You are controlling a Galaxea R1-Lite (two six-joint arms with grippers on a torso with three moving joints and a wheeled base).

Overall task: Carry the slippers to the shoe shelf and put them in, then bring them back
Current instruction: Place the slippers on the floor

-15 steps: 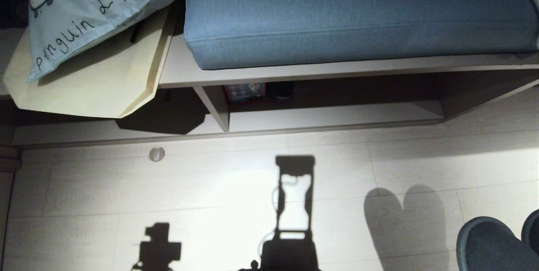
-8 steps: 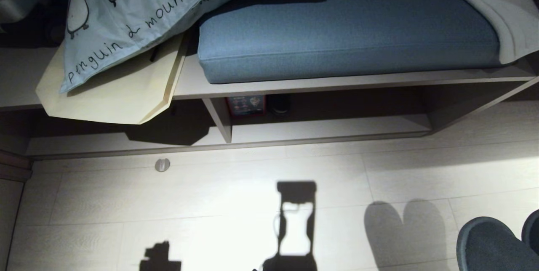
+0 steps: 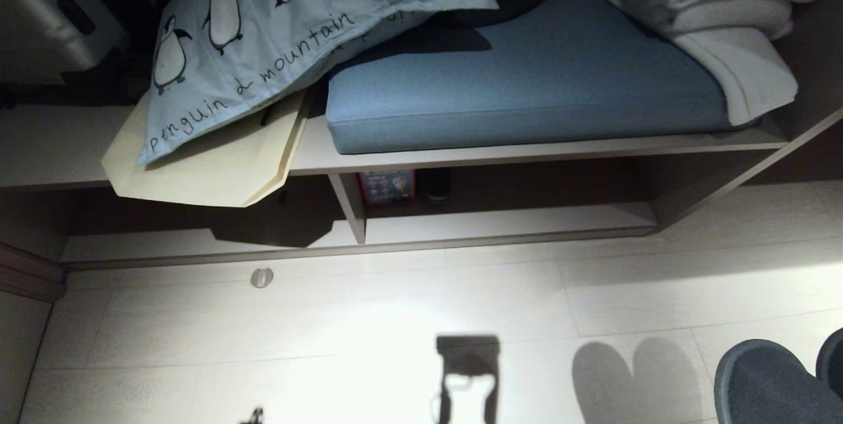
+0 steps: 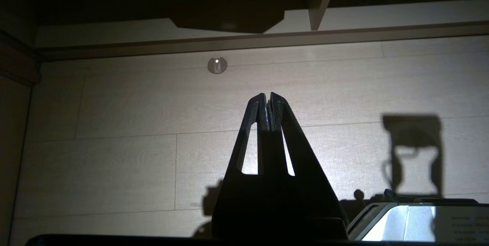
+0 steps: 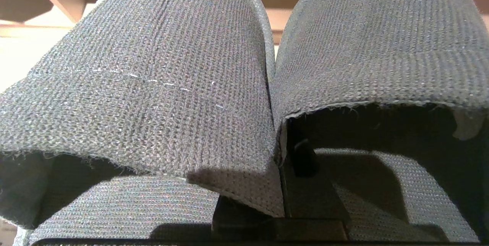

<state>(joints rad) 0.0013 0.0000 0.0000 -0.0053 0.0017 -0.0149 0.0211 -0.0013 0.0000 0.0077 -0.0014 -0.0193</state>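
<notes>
- Two slippers (image 5: 244,66) sit side by side, pinched at their touching inner edges by the right gripper (image 5: 280,162).
- Left gripper (image 4: 268,102) hangs pressed together, empty.
- Shoe shelf (image 3: 507,223) holds a colourful box (image 3: 387,187) far inside.

A blue cushion (image 3: 527,88) lies on a pale board, with a light-blue penguin-printed pillow (image 3: 283,35) overlapping its left end, folded white blankets (image 3: 711,9) piled on its right end, a cream angular panel (image 3: 211,167) jutting out beneath the pillow, and a small round disc (image 3: 261,277) on the pale plank floor (image 3: 395,318).
</notes>
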